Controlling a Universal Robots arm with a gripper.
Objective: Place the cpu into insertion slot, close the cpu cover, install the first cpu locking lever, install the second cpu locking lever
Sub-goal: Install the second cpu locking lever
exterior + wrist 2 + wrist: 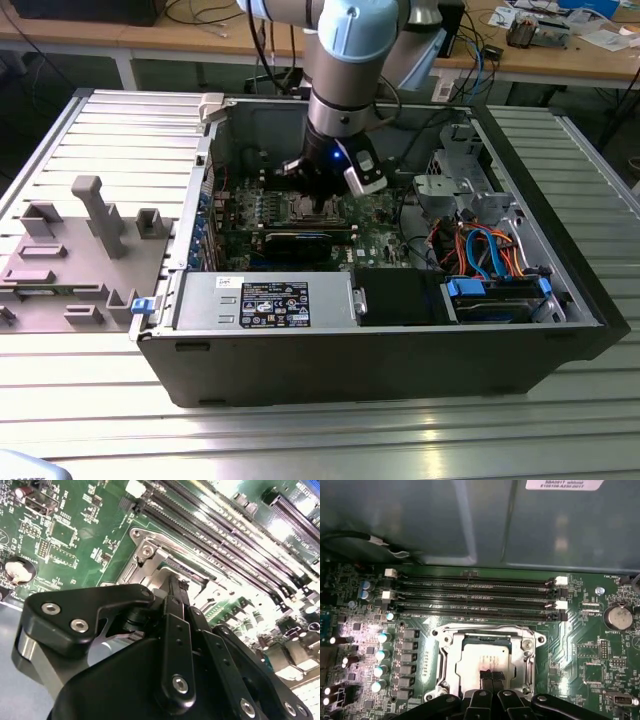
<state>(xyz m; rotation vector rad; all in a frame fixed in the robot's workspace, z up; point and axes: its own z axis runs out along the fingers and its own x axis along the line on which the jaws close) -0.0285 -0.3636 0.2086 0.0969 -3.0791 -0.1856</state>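
Observation:
In the exterior view my gripper (pixel 320 198) reaches down into the open computer case, right over the insertion slot (pixel 308 208) on the green board. In the first wrist view the cpu (pixel 485 656) lies flat in the insertion slot (pixel 439 639), its silver-grey top showing through the cut-out of the cpu cover (pixel 454 666), which looks laid down around it. My gripper (pixel 491 676) is shut, its tips together on or just above the chip's near edge, with nothing seen between them. In the second wrist view the shut gripper (pixel 176 586) points at the silvery socket frame (pixel 150 547). I cannot make out the locking levers.
Several long black memory slots (pixel 475 597) run beside the socket, toward the case wall. A coin battery (pixel 616 616) and a row of capacitors (pixel 381 655) flank it. A black card (pixel 295 243), power supply (pixel 270 300), cables (pixel 480 245) and drive cage (pixel 495 290) crowd the case.

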